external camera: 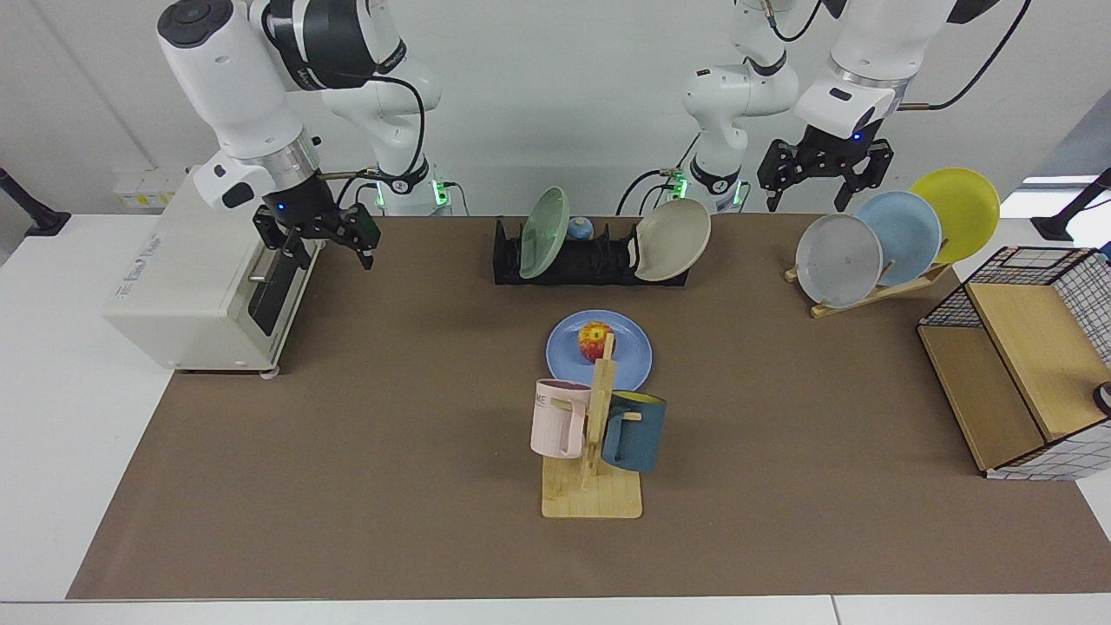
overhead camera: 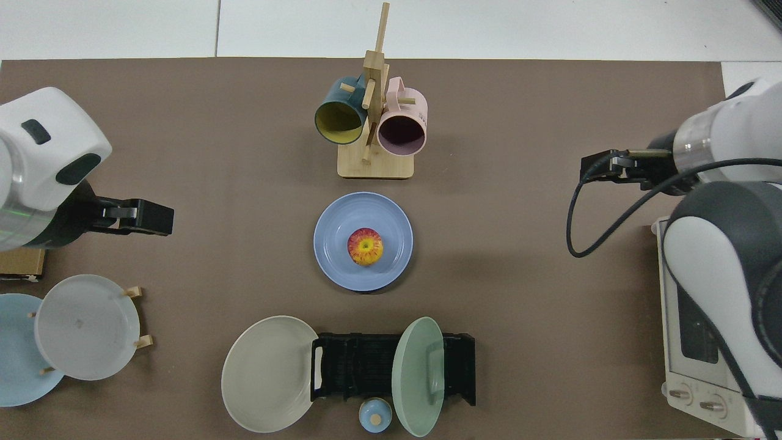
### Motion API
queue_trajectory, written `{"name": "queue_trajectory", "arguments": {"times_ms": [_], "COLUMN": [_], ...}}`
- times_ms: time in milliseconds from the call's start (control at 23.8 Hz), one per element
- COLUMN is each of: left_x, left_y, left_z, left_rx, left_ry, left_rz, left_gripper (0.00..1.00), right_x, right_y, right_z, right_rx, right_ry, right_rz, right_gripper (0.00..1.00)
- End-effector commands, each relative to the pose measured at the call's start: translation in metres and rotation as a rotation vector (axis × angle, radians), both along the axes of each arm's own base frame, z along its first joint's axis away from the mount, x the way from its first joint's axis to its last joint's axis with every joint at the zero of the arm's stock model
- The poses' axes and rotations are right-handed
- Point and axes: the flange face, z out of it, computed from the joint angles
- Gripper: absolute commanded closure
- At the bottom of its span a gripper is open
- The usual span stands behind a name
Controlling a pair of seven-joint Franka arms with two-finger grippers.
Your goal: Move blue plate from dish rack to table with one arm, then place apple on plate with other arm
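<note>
Brown matte mat covers my bench [external camera: 347, 486]; nearest the facing camera stands a light wooden mug tree [external camera: 593, 451] with a pink mug and a dark teal one. Just behind it, the round glossy periwinkle-blue plate [external camera: 629, 351] lies flat on the mat, and the small red-and-yellow apple [external camera: 594, 339] sits on it near the middle [overhead camera: 365, 247]. No long axis on either, so approach angle would not matter.

Farther back, the low black slotted dish rack [external camera: 590, 260] holds a sage-green plate and a beige one; I see no blue plate in it.

My right end effector [external camera: 317, 234] hangs by the cream toaster oven [external camera: 200, 269], well apart from the plate, fingers spread, nothing held. My left end effector [external camera: 825, 174] waits above the wooden plate stand, fingers also spread and empty.

The plate lies between the two arms, neither close. I judge both steps done; what remains is parking the arms clear.
</note>
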Motion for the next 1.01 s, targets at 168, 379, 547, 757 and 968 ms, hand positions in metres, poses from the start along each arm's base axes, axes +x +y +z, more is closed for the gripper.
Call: {"name": "queue_trajectory", "arguments": {"times_ms": [168,379,547,757,968], "left_x": [-0.006,-0.006,-0.006,-0.006,-0.005], "left_y": [0.003,0.003,0.003,0.003,0.003], "left_z": [0.003,0.004,0.004,0.004,0.003], "left_rx": [0.002,0.002,0.002,0.002,0.002], "left_ry": [0.007,0.006,0.006,0.006,0.007], "left_rz": [0.011,0.011,0.011,0.011,0.011], "left_gripper": [0.00,0.00,0.00,0.00,0.00], "right_x": [-0.006,-0.005,-0.006,-0.006,-0.006], "right_y": [-0.022,-0.024,-0.026,-0.035,-0.033], "right_z": [-0.002,-0.001,-0.001,-0.001,-0.001], "right_rx": [-0.015,-0.013,-0.013,-0.056,-0.090], "right_ry": [0.005,0.003,0.008,0.008,0.009], "right_rz": [0.024,0.015,0.010,0.016,0.029], "right_gripper": [0.00,0.00,0.00,0.00,0.00]}}
